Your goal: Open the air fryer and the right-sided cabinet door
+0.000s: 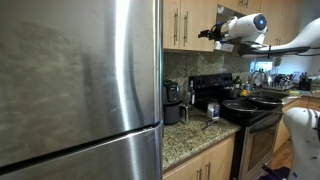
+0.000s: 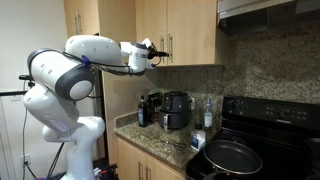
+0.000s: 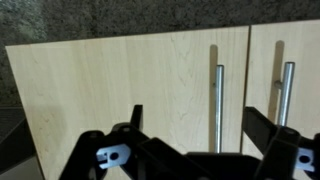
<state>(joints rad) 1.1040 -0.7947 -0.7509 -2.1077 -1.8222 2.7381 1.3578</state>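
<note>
The air fryer stands closed on the granite counter under the upper cabinets. My gripper is open and empty, raised in front of the upper cabinets near the two silver bar handles. The wrist view appears upside down, with granite at the top. There the right-sided cabinet door fills most of the picture and is closed. Its handle lies between my open fingers, a short way ahead and not touched. This door also shows closed in both exterior views.
The twin door with its own handle is closed beside it. A black stove with pans stands by the counter. A steel fridge fills the near side. A bottle stands near the air fryer.
</note>
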